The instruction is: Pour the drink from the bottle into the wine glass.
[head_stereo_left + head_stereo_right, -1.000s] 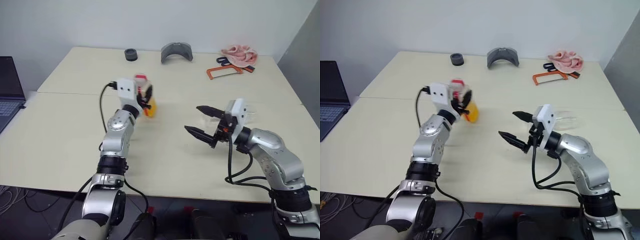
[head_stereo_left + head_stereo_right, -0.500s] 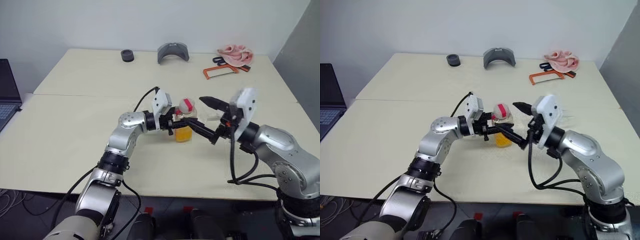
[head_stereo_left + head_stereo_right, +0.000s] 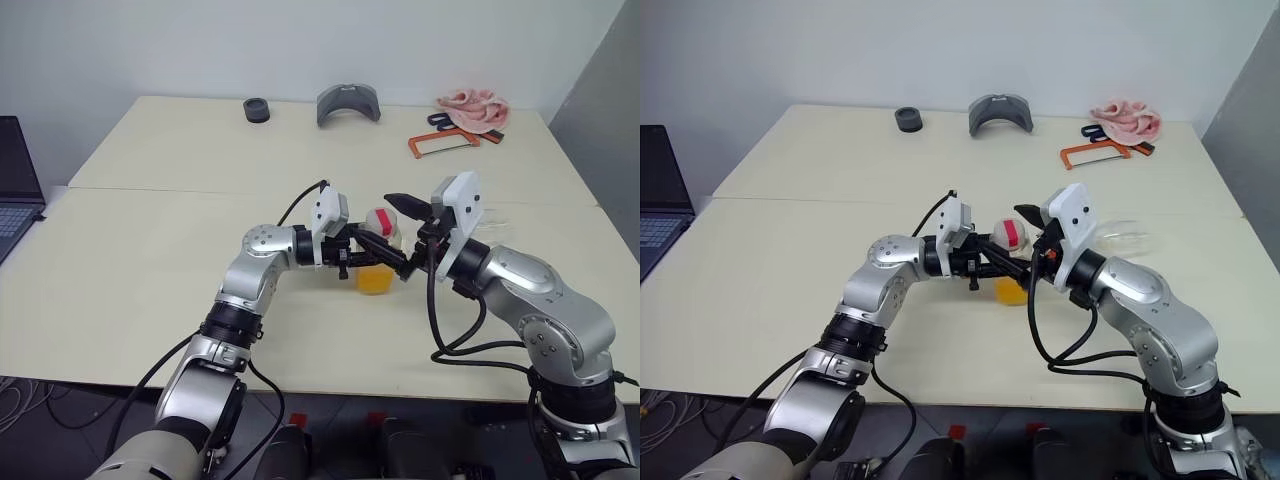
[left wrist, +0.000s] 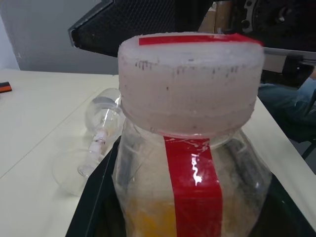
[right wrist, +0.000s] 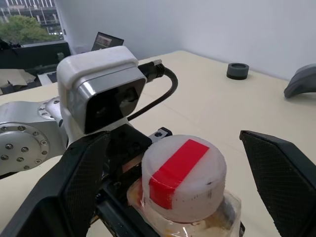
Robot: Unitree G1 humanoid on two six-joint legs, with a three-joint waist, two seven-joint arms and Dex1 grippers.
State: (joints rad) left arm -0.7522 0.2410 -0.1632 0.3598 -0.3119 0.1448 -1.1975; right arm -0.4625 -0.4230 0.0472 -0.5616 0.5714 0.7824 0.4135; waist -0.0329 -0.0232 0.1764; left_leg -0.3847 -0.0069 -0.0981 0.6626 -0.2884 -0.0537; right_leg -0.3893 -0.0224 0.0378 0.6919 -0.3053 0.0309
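Observation:
My left gripper (image 3: 383, 257) is shut on the bottle (image 4: 190, 163), holding it upright above the middle of the table. The bottle is small and clear, with a red stripe and a white-and-red cap (image 5: 183, 170). The orange drink (image 3: 373, 279) fills its lower part. My right gripper (image 3: 396, 236) is open, with one finger on each side of the cap and a gap to each. The wine glass (image 3: 1122, 236) lies on its side on the table behind my right wrist, and it also appears past the bottle as the wine glass (image 4: 101, 123).
A laptop (image 3: 15, 170) sits off the table's left edge. Along the far edge lie a black ring (image 3: 259, 109), a grey curved piece (image 3: 349, 103), a pink cloth (image 3: 472, 105) and an orange saw frame (image 3: 445, 143).
My left gripper swung the bottle from the left to the middle, towards my right gripper. The right gripper rose and moved left, so its fingers now flank the cap.

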